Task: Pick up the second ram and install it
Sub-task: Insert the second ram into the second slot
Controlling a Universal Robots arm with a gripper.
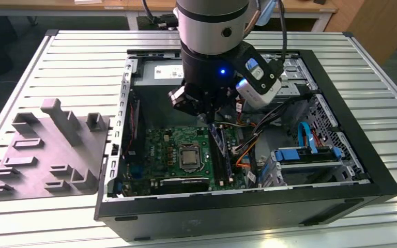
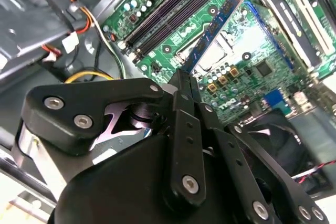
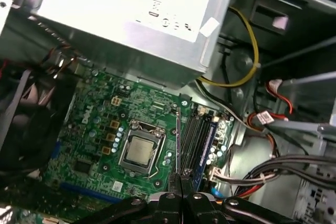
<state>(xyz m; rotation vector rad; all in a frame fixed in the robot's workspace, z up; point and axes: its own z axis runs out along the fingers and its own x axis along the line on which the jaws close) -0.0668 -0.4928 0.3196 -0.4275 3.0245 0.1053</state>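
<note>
Edgewise, thin flat second ram (image 2: 215, 31) in matte black claw (image 2: 185, 80)

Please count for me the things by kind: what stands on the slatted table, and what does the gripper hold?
Open computer case: 1
Grey fixture plate: 1
Second ram, held in the gripper: 1
Total: 3

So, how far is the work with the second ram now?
Pick-up looks done: the gripper is shut on the second ram, away from the grey fixture plate. In hand: it hangs over the motherboard, beside the memory slots. Left: seating it; it seems not in a slot yet.
</note>
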